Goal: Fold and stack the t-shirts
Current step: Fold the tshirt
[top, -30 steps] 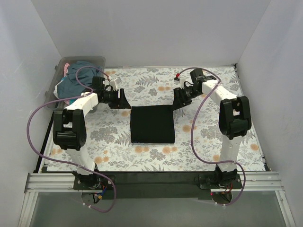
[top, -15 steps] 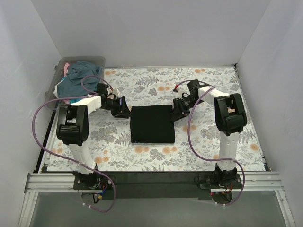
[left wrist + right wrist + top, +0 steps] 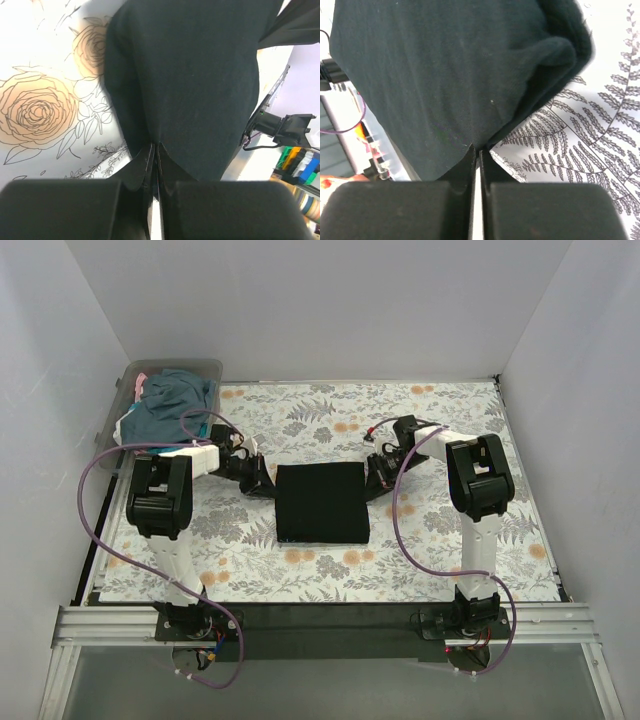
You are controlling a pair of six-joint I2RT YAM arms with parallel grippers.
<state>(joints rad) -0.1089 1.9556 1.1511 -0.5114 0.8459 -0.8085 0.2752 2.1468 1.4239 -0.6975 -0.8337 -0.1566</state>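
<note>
Both arms are now drawn in: left gripper [image 3: 262, 479] and right gripper [image 3: 378, 477] pinch the side edges of the folded black t-shirt [image 3: 321, 503] at table centre (jaws clamped on cloth), ready for relocation.
</note>
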